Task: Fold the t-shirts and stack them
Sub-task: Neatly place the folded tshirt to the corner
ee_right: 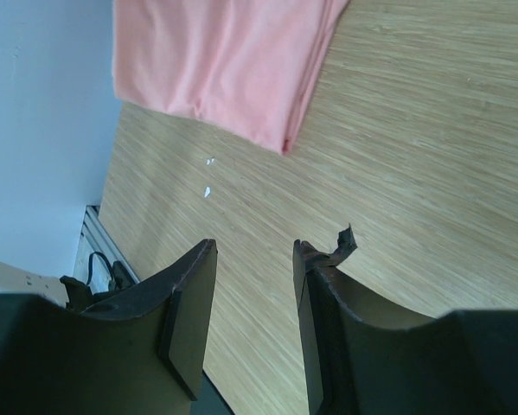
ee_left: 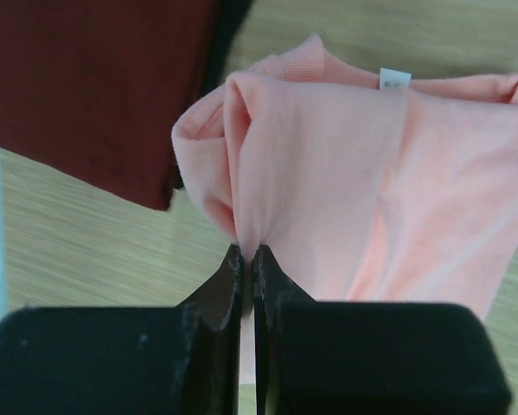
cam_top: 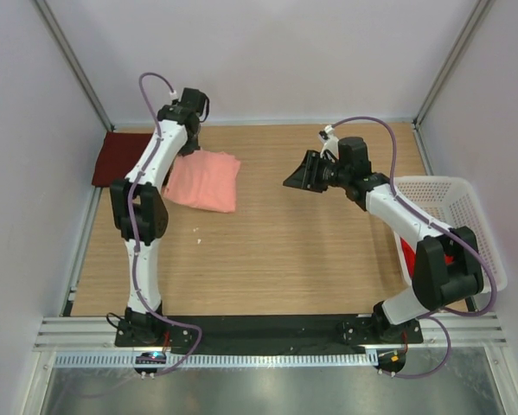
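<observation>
my left jaws are pressed together on a raised fold at the edge of the pink shirt (ee_left: 345, 173), the cloth bunching up out of the pinch. my right jaws are spread and hold nothing, hanging over the bare middle of the counter (cam_top: 284, 251), well apart from any cloth.

the pink shirt lies folded into a rough rectangle at the far left of the counter. the maroon shirt (cam_top: 118, 158) lies flat in the far left corner, just beside the pink one, and the two do not overlap in the top view. the red shirt (cam_top: 409, 257) sits in the basket (cam_top: 468, 201) at the right edge, partly behind my right arm. by my reading, two shirts are folded or nearly so, none is stacked, and the red one has not yet been taken out.

only the left wrist view shows the pinch itself, along with a white label (ee_left: 394, 78) at the pink shirt's collar. only the top view shows the basket and the red shirt. the right wrist view alone shows the gap between my right jaws, and its close look picks out two white specks (ee_right: 208, 175) on the counter near the pink shirt's folded edge.
</observation>
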Tool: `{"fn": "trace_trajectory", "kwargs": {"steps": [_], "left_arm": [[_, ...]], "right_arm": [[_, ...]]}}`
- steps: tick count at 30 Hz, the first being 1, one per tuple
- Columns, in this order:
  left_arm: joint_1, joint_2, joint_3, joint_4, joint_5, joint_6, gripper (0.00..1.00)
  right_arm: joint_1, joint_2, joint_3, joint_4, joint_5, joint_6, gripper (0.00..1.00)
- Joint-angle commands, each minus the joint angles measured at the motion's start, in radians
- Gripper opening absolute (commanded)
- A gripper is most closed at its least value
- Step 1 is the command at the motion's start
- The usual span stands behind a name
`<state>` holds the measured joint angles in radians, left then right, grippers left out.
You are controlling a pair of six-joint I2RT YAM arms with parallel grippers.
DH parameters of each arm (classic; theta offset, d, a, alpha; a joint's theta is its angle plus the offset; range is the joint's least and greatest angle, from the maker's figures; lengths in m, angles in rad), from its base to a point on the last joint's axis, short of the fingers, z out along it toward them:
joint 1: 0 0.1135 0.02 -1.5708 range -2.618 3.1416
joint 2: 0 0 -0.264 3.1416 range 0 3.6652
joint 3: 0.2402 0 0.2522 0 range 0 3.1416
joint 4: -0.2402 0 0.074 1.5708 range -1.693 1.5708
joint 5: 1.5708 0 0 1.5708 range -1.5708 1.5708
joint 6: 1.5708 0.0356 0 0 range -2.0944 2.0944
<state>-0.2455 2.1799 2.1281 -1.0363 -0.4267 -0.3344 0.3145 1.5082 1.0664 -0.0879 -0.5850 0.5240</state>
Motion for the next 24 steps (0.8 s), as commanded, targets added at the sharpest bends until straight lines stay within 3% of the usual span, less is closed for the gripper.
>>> {"fn": "trace_trajectory", "kwargs": {"steps": [1, 13, 20, 24], "left_arm": [[0.015, 0.017, 0.107, -0.028, -0.158, 0.149, 0.00], [0.120, 0.035, 0.237, 0.073, -0.222, 0.337, 0.00], [0.204, -0.065, 0.210, 0.223, -0.101, 0.492, 0.00], [0.293, 0.024, 0.255, 0.314, -0.081, 0.540, 0.00]], "right_arm": [[0.006, -0.054, 0.012, 0.024, 0.023, -0.030, 0.48], [0.003, -0.031, 0.043, -0.024, 0.071, -0.064, 0.47], [-0.005, -0.016, 0.040, -0.053, 0.068, -0.041, 0.48], [-0.006, 0.032, 0.069, -0.072, 0.059, -0.033, 0.48]]}}
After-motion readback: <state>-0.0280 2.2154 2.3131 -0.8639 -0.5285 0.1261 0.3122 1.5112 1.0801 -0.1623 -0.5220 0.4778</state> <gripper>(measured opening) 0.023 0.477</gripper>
